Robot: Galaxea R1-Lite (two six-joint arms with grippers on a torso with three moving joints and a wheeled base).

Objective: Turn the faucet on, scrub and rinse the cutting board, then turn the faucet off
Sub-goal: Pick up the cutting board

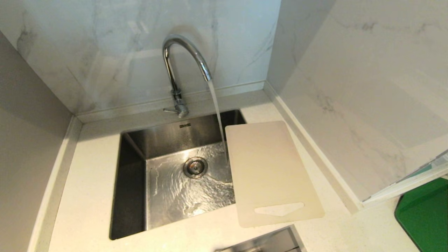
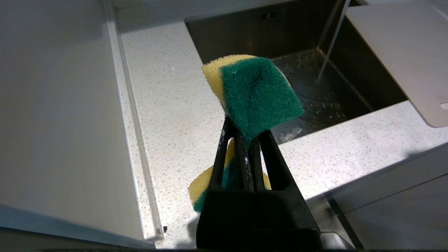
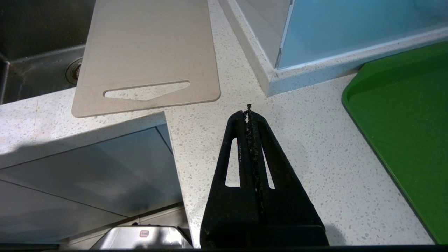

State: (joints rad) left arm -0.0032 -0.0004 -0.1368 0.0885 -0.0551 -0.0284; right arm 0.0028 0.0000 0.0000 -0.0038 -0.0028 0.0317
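The chrome faucet (image 1: 182, 59) arches over the steel sink (image 1: 133, 182), and a stream of water (image 1: 217, 115) runs from it into the basin. The cream-white cutting board (image 1: 269, 171) lies flat across the sink's right rim and the counter, its handle cutout toward me. My left gripper (image 2: 249, 134) is shut on a folded yellow and green sponge (image 2: 257, 92), held above the counter at the sink's near left corner. Over the counter, nearer me than the board (image 3: 147, 52), my right gripper (image 3: 249, 113) is shut and empty. Neither arm appears in the head view.
A dark green board (image 1: 425, 215) lies on the counter at the far right. Marble walls (image 1: 350, 87) close in behind the sink and on the right. A cabinet panel (image 2: 52, 105) stands along the left. The speckled counter (image 1: 87, 196) surrounds the sink.
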